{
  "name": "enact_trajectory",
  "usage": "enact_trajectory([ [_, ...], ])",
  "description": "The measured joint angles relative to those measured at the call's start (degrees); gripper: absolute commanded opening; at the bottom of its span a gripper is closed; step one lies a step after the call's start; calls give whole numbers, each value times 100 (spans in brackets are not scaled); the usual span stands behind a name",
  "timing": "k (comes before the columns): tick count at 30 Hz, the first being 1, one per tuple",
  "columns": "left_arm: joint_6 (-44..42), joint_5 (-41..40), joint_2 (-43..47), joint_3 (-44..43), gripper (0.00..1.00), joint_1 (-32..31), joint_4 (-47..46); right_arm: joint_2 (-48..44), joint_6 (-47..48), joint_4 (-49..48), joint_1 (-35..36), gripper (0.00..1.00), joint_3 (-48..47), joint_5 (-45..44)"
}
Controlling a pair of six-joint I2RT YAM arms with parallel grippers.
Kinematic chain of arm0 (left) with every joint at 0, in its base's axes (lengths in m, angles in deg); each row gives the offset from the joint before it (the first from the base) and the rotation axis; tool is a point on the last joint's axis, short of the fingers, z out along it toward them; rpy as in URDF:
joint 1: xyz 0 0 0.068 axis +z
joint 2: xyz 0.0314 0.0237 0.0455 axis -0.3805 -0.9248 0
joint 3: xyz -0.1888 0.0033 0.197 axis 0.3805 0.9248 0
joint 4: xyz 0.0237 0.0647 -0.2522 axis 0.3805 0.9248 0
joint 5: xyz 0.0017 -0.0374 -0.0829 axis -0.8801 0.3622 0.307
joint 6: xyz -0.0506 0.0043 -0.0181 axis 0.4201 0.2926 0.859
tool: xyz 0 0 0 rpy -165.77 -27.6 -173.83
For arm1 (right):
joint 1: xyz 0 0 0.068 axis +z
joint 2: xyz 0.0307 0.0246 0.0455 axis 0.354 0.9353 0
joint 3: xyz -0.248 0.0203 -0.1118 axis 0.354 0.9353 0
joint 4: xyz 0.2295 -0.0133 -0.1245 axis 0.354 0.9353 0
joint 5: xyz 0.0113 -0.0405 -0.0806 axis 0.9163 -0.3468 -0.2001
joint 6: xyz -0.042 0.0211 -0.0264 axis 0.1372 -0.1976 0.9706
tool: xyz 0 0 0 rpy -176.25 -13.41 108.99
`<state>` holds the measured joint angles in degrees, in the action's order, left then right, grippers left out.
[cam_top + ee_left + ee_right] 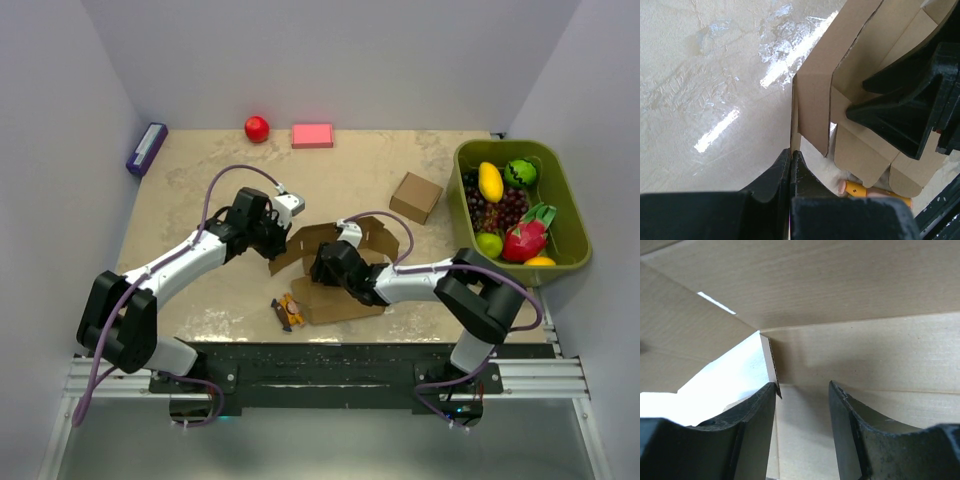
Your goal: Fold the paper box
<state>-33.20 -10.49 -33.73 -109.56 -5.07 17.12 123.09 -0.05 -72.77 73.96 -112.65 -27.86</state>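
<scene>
The paper box [335,303] lies as a partly raised brown cardboard cut-out in the middle of the table. My left gripper [284,243] is at its left side, shut on the thin edge of an upright flap [812,100]; the pinch shows in the left wrist view, left gripper [791,153]. My right gripper [322,268] is down inside the sheet, its black body [910,105] over the panels. In the right wrist view the right gripper [802,387] stands open over cardboard [850,290]. A cut flap edge [771,365] touches the tip of its left finger, and nothing is between the fingers.
A small cube-like cardboard box [416,197] stands to the back right. A green bin [572,190] of fruit fills the right edge. A red ball [257,128], a pink block [312,135] and a purple object [146,148] lie along the back. A small orange item [289,311] lies by the sheet's front left.
</scene>
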Motion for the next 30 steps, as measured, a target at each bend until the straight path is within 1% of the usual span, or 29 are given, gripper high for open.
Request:
enact_trajectory([
  [8,0,26,0,20,0,0,-28,308,37,356,-37,50,-466,-291],
  [11,-2,15,0,20,0,0,-33,369,44,402,-46,56,-557,-319],
  [14,0,-50,0,20,0,0,-26,273,31,507,-50,71,-553,-295],
  [15,2,-55,0,20,0,0,-22,203,24,584,-55,72,-540,-289],
  [18,2,-94,0,22,0,0,0,-254,2,885,-129,77,-391,-238],
  [22,0,-173,0,31,0,0,2,-1270,-120,1097,-284,84,-177,-149],
  [23,0,-179,0,31,0,0,7,-1532,-175,1088,-321,87,-144,-146],
  [27,0,-181,0,35,0,-2,7,-2393,-431,885,-507,90,22,-74],
  [30,0,-181,0,37,0,-7,4,-2612,-623,682,-660,90,66,4],
])
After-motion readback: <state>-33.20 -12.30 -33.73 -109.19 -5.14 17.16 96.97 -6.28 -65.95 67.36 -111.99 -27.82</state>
